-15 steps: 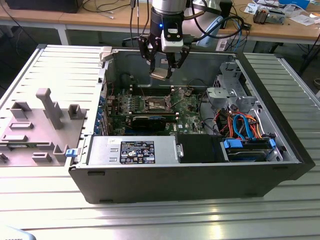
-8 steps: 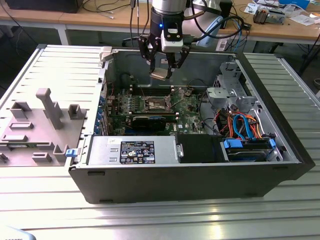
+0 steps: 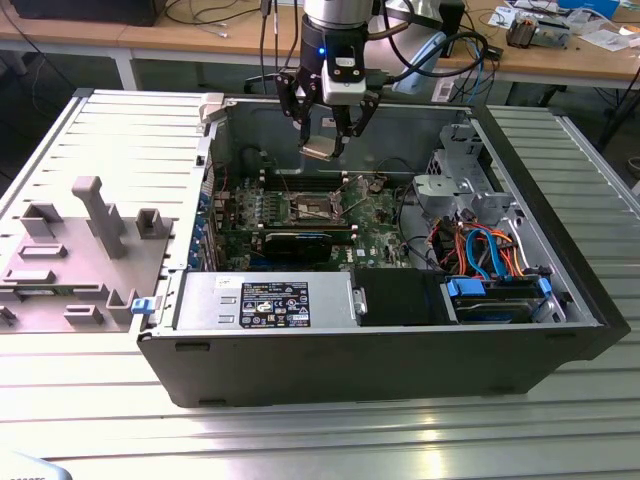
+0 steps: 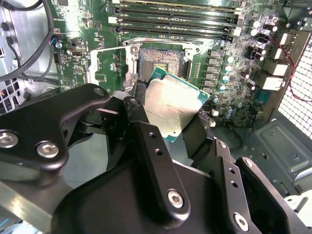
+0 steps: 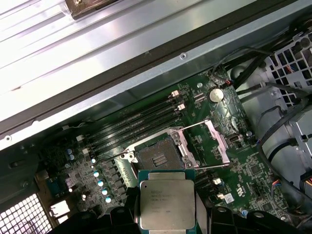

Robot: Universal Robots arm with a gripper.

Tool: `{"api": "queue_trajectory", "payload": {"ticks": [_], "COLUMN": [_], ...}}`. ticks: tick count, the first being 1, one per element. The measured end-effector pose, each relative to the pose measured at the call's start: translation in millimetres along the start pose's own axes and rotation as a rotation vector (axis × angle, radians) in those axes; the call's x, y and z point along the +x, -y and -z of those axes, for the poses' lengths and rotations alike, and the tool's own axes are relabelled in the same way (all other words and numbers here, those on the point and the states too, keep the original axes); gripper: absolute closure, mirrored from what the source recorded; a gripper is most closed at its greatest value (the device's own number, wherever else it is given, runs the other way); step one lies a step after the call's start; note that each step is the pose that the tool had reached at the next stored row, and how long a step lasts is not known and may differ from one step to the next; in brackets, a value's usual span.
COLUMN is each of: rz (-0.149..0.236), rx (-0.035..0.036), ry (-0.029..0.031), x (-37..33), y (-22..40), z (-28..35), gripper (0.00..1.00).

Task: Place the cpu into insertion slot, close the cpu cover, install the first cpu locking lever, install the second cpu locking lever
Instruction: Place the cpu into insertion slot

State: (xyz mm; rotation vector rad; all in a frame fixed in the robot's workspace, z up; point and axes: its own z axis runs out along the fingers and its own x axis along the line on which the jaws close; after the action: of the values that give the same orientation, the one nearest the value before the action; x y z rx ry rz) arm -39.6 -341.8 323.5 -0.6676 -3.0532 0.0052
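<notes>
My gripper hangs above the open computer case, shut on the cpu, a flat silvery square chip that is tilted between the fingers. In both wrist views the cpu sits between the black fingers, well above the board and just off to one side of the insertion slot. The insertion slot is a dark bare square socket with a silver rim. The cpu cover stands swung open beside it. Two thin wire levers are released.
Long memory slots run beside the socket. The case holds a power supply at the front and a drive cage with orange and blue cables at the exterior view's right. A grey fixture plate lies at its left.
</notes>
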Motion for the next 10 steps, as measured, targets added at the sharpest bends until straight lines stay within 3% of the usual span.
{"api": "queue_trajectory", "payload": {"ticks": [10], "rz": [-0.007], "rx": [-0.0001], "ry": [0.0], "x": [0.0], "y": [0.0], "z": [-0.1], "gripper": [0.45]}}
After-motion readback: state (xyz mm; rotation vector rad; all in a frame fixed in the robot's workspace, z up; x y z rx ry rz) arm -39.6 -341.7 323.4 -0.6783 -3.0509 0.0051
